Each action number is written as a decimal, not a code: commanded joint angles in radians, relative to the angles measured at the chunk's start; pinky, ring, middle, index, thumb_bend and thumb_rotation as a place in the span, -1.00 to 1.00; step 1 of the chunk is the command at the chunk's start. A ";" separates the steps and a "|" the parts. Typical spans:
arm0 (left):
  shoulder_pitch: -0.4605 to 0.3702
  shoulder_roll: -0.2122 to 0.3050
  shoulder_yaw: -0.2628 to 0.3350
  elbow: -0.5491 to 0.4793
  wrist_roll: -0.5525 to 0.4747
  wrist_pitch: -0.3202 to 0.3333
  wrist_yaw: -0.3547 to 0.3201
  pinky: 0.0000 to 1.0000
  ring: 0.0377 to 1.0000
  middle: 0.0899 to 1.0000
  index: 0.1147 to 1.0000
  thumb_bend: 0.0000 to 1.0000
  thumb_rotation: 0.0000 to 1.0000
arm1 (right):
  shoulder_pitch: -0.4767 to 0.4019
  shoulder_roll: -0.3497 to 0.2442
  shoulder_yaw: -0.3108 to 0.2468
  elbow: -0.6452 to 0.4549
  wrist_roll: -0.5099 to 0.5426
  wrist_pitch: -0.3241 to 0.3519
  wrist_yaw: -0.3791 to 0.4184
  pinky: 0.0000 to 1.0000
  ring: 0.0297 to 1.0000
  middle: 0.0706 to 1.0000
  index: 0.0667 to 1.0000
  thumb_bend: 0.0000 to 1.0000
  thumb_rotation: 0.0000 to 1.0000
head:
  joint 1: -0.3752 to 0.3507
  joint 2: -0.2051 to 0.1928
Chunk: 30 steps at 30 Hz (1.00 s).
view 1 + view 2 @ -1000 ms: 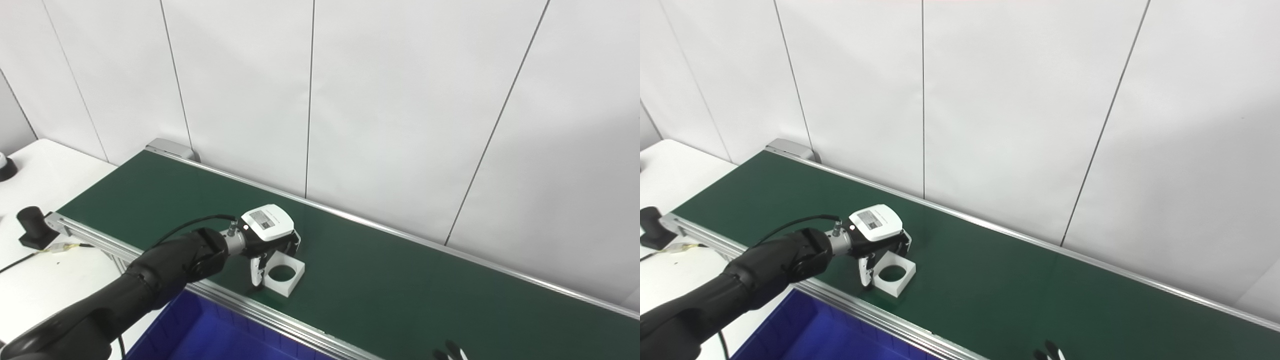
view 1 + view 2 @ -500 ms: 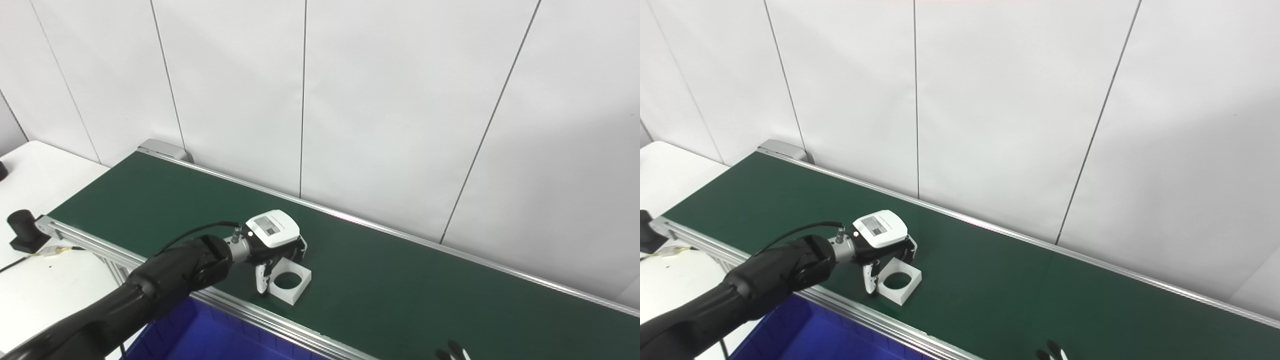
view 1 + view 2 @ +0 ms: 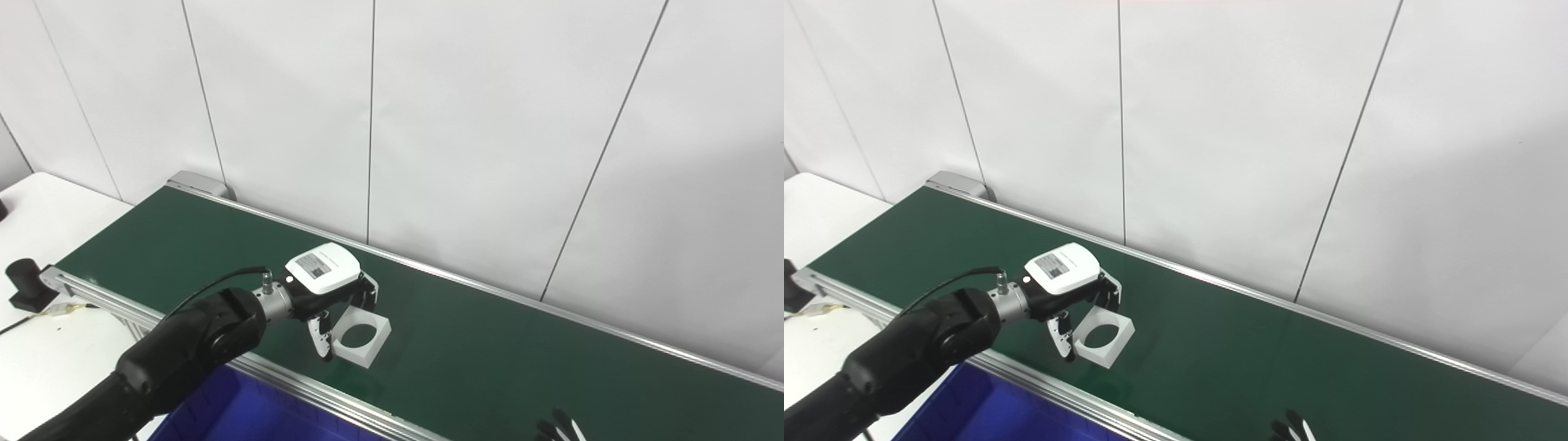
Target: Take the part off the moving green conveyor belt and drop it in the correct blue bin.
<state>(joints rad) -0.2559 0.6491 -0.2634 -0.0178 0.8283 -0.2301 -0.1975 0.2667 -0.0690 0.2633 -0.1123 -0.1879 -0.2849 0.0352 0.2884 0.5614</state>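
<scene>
A white square part with a round hole (image 3: 381, 327) hangs tilted in my left hand (image 3: 327, 285), a little above the green conveyor belt (image 3: 490, 355). Its shadow falls on the belt near the front rail. The hand's fingers and thumb are shut on the part's left side, and the hand's white back faces up. The same grasp shows in the right eye view (image 3: 1062, 282). Only the fingertips of my right hand (image 3: 554, 429) show at the bottom edge, over the belt's front right. Its state is not visible.
A blue bin (image 3: 245, 410) sits below the belt's front rail (image 3: 343, 398), under my left forearm. A white table (image 3: 49, 214) lies to the left with a small black object (image 3: 24, 282) and cables. White wall panels stand behind the belt.
My left hand has raised the white part off the belt and tilted it; a second ago it lay flat on the belt between the fingers. The view has shifted slightly.
</scene>
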 commanded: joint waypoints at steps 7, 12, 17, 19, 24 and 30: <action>0.043 0.030 0.089 -0.197 -0.032 0.040 -0.057 0.09 -0.05 -0.19 -0.12 0.05 -1.00 | 0.008 -0.006 -0.004 -0.056 0.008 0.000 0.019 0.46 0.65 0.69 0.85 0.02 -0.38 | -0.003 0.016; 0.104 0.029 0.136 -0.294 -0.055 0.029 -0.081 -0.20 -0.21 -0.26 -0.11 0.04 -1.00 | 0.017 -0.010 -0.010 -0.081 0.002 0.013 0.026 0.44 0.63 0.68 0.84 0.03 -0.37 | -0.002 0.044; 0.166 0.019 0.173 -0.403 -0.108 0.067 -0.147 -0.25 -0.29 -0.30 -0.12 0.04 -1.00 | 0.021 -0.012 -0.017 -0.118 0.011 0.038 0.037 0.43 0.62 0.68 0.84 0.04 -0.37 | 0.001 0.101; 0.195 0.010 0.186 -0.457 -0.128 0.098 -0.182 -0.30 -0.33 -0.31 -0.12 0.04 -1.00 | 0.021 -0.012 -0.020 -0.135 0.015 0.055 0.041 0.43 0.62 0.68 0.84 0.04 -0.36 | 0.006 0.130; 0.274 -0.025 0.211 -0.551 -0.129 0.140 -0.210 -0.19 -0.21 -0.23 -0.11 0.04 -1.00 | 0.015 -0.013 -0.031 -0.164 0.025 0.093 0.051 0.44 0.62 0.67 0.85 0.07 -0.33 | 0.017 0.189; 0.350 -0.053 0.239 -0.603 -0.118 0.172 -0.240 -0.03 -0.07 -0.17 -0.12 0.05 -1.00 | -0.003 -0.024 -0.050 -0.169 0.037 0.101 0.060 0.40 0.59 0.64 0.83 0.15 -0.18 | 0.034 0.252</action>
<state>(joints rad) 0.0978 0.5907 -0.0447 -0.5895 0.7075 -0.0668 -0.4473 0.2801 -0.0897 0.2199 -0.2490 -0.1649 -0.1846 0.0892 0.3206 0.8130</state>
